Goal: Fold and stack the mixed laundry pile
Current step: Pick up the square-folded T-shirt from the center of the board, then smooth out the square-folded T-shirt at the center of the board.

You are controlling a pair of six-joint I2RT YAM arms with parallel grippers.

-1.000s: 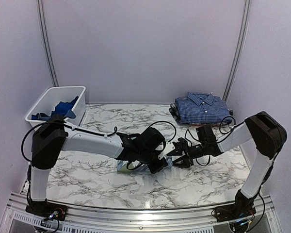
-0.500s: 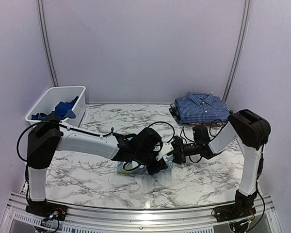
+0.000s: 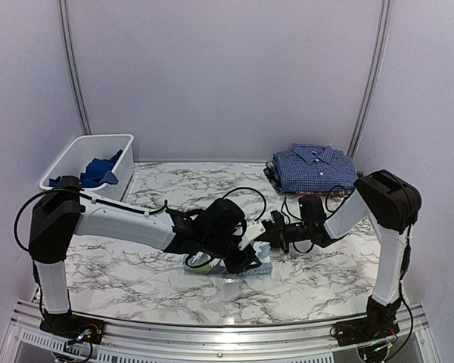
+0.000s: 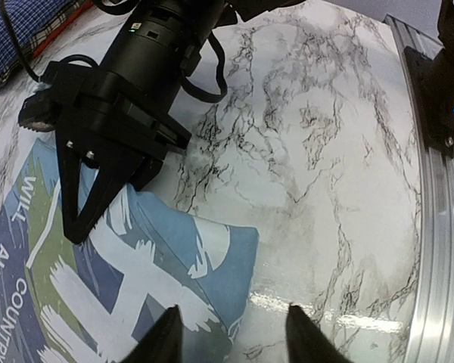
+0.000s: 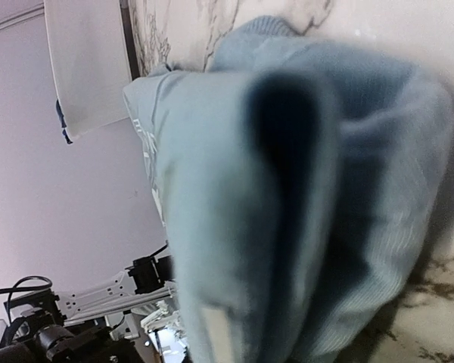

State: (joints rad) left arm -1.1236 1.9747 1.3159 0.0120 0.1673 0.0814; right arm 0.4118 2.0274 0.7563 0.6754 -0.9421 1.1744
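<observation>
Right claw [image 4: 74,223] clamps the light blue printed cloth T-shirt [image 4: 174,249]; best to fold gently, with the spread-apart left claw [image 4: 234,336] clear.

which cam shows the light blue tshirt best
Left wrist: the light blue T-shirt lies flat there, with its print and corner clear. The right wrist view shows mostly blurred blue cloth up close. From the top it is mostly hidden.
</observation>
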